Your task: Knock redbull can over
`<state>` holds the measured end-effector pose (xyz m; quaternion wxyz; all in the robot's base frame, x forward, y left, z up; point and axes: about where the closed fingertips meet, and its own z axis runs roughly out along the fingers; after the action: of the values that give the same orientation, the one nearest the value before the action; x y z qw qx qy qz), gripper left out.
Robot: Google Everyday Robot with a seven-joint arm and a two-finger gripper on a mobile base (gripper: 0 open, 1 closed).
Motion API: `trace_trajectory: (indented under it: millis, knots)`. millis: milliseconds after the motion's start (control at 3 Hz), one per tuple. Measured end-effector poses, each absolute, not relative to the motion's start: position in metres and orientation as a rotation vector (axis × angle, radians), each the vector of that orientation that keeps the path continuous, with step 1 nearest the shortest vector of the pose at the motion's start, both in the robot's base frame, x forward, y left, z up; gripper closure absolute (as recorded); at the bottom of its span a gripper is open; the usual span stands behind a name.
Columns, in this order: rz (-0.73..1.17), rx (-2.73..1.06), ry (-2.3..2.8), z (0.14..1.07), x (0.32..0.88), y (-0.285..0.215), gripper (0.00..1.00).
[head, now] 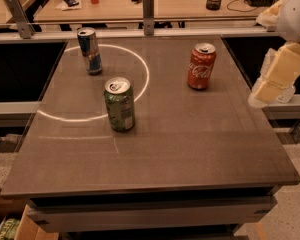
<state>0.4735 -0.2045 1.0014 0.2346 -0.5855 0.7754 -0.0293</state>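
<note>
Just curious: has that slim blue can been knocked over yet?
No, upright: the redbull can stands on its base. The hand is far right, beside the table.

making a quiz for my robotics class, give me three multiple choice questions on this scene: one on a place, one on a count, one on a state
1. Where on the table is the redbull can? A) far left B) near right C) centre
2. How many cans stand on the table? A) two B) three C) four
3. How is the redbull can? A) tipped over B) upright C) crushed
Answers: 1 A, it stands far left, while the gripper hangs off the right edge. 2 B, redbull can, green can, Coca-Cola can. 3 B, its silver top faces up.
</note>
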Motion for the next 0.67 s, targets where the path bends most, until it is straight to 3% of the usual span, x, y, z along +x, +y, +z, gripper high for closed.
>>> trace_trajectory:
  millis: [667]
  knots:
    - [0.099, -1.267, 2.075, 1.033, 0.521, -0.186, 0.00]
